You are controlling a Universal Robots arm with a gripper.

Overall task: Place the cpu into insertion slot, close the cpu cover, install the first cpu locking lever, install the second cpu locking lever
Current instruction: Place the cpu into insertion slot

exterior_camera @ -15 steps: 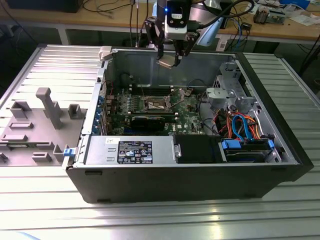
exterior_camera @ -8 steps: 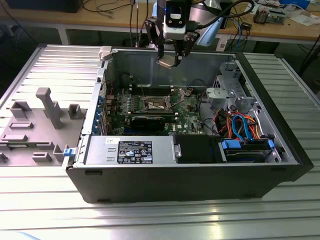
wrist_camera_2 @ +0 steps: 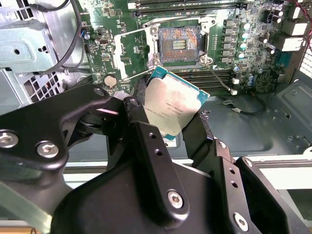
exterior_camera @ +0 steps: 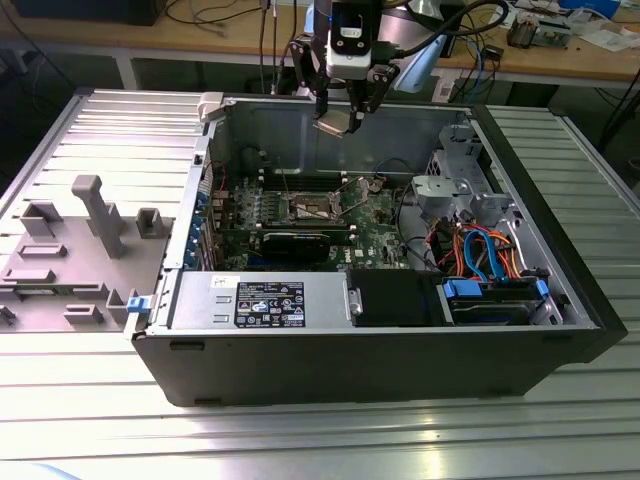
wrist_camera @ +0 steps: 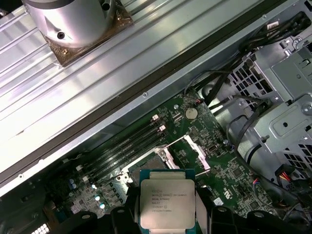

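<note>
My gripper (exterior_camera: 340, 120) hangs above the back wall of the open computer case (exterior_camera: 560, 290), shut on the cpu (exterior_camera: 337, 123). In both wrist views the cpu (wrist_camera_2: 173, 107) (wrist_camera: 167, 204) shows its silver-grey top, pinched at two opposite edges by black fingers (wrist_camera_2: 135, 114). It is held tilted, well above the green motherboard (exterior_camera: 375, 235). The insertion slot (wrist_camera_2: 179, 44) (exterior_camera: 315, 208) lies bare below, its dark contact field exposed. The cpu cover (wrist_camera_2: 134, 53) (wrist_camera: 191, 150) stands swung open beside the slot. A thin wire lever (wrist_camera_2: 220, 80) sticks out from the socket's corner.
A black graphics card (exterior_camera: 300, 240) lies in front of the socket. A power supply (exterior_camera: 260, 300) and a drive bay with blue and orange cables (exterior_camera: 485, 255) fill the case's front. A metal drive cage (exterior_camera: 450, 185) stands on the exterior view's right. A grey fixture tray (exterior_camera: 70, 250) sits outside.
</note>
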